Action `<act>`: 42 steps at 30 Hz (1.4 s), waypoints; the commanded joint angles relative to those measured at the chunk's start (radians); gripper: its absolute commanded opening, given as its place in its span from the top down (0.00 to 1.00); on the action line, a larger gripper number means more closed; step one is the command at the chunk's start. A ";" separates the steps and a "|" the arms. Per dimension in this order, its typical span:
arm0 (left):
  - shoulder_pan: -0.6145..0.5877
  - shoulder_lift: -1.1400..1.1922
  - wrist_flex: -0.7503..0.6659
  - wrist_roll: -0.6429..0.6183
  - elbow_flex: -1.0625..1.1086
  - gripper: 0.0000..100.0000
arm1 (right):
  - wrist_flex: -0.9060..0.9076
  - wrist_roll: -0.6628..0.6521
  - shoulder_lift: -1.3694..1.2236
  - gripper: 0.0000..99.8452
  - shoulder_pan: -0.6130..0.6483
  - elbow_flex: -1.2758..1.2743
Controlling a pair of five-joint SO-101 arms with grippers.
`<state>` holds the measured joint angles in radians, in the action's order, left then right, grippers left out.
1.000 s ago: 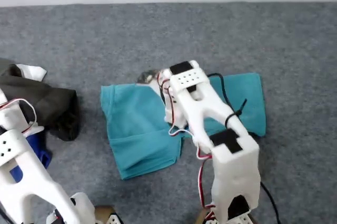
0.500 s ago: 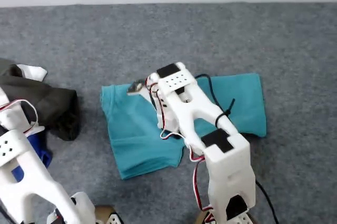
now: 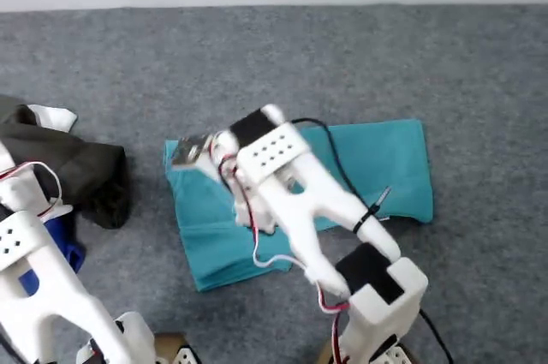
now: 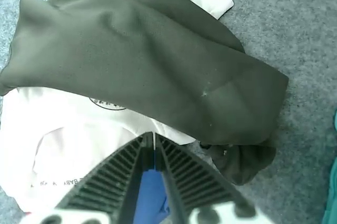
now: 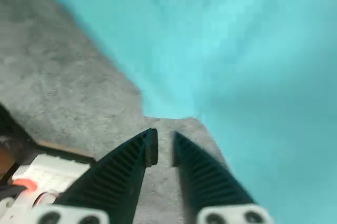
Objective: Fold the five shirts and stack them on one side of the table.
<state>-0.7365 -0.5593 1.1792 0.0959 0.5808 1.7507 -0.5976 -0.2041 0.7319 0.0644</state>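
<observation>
High view puts the right gripper (image 3: 187, 153), jaws a slit apart and empty, over the middle of the near edge of the teal shirt (image 3: 385, 167), lying mid-table, long axis left-right, nearer this arm than the left gripper (image 4: 154, 145), jaws together above the pile (image 4: 147, 60).

High camera looking steeply down over grey felt-covered table (image 3: 479, 64). Wrist cameras facing down, close; right one sharing flat teal cloth shirt (image 3: 394, 158).
</observation>
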 commanded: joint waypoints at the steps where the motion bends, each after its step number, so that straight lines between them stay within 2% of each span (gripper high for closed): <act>1: -0.002 -0.034 -0.017 -0.009 -0.005 0.99 | 0.007 0.011 0.070 0.82 0.068 -0.038; 10: -0.003 -0.034 -0.018 -0.008 0.027 0.99 | -0.182 0.003 0.062 0.83 0.196 -0.170; 15: -0.005 -0.035 -0.017 -0.002 0.027 0.99 | -0.337 0.000 0.061 0.83 0.200 -0.273; 23: -0.005 -0.035 -0.015 -0.003 0.027 0.99 | -0.489 -0.032 0.061 0.84 0.194 -0.397; 29: -0.005 -0.035 -0.014 -0.005 0.027 0.99 | -0.522 -0.029 0.064 0.99 0.194 -0.411; 36: -0.005 -0.035 -0.014 -0.005 0.027 0.99 | -0.522 -0.034 0.067 0.99 0.156 -0.394; 42: -0.003 -0.035 -0.014 -0.003 0.027 0.99 | -0.522 -0.089 0.061 0.99 0.054 -0.285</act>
<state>-0.7365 -0.5593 1.1792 0.0974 0.6145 1.2367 -0.6467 -0.1964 0.8470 -0.3207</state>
